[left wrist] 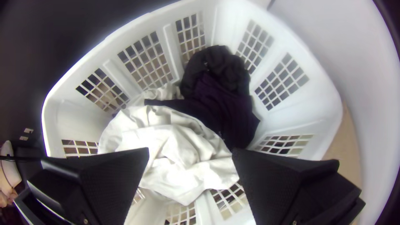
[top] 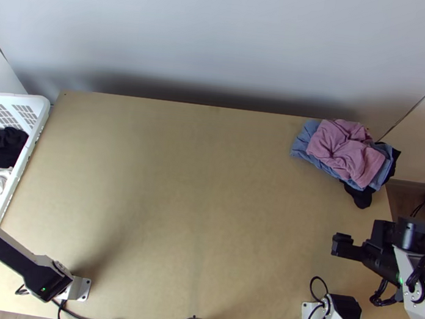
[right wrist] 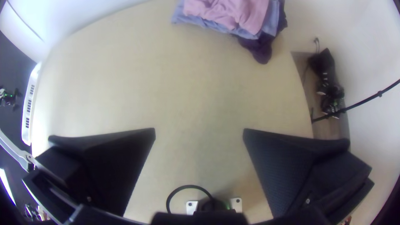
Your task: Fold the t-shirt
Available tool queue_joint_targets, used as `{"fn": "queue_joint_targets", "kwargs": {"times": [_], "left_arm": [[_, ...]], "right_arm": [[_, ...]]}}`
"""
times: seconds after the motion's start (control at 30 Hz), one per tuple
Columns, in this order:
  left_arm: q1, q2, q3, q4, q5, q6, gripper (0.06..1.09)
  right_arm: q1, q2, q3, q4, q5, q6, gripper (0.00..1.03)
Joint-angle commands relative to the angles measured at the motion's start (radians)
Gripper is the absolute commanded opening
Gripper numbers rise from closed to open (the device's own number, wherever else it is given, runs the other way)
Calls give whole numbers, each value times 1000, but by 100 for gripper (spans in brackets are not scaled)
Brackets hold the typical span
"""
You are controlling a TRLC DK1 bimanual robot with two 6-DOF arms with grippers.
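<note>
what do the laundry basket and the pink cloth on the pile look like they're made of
The white slatted laundry basket looks like moulded plastic with a slight sheen, judging by its smooth walls and the grid openings formed in them. The crumpled pink cloth seems a soft, matt knit, perhaps cotton, from its rounded folds; the exact fibre can't be told.

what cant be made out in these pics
Blue cloth, top view: middle hidden under pink cloth.
Basket, top view: cut off by the left edge.
White cloth, left wrist view: garment type lost in its bunched folds.
Basket floor, left wrist view: partly under the white cloth and dark clothes.
</note>
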Motion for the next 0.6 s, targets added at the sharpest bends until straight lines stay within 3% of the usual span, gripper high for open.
{"fn": "queue_joint_targets", "kwargs": {"times": [0.0,0.57], "left_arm": [[72,153,21,85,-48,75,103],[152,315,21,70,-69,144,103]], "right_arm": [[-7,18,-2,12,0,-1,98],[-7,57,4,21,-1,-6,98]]}}
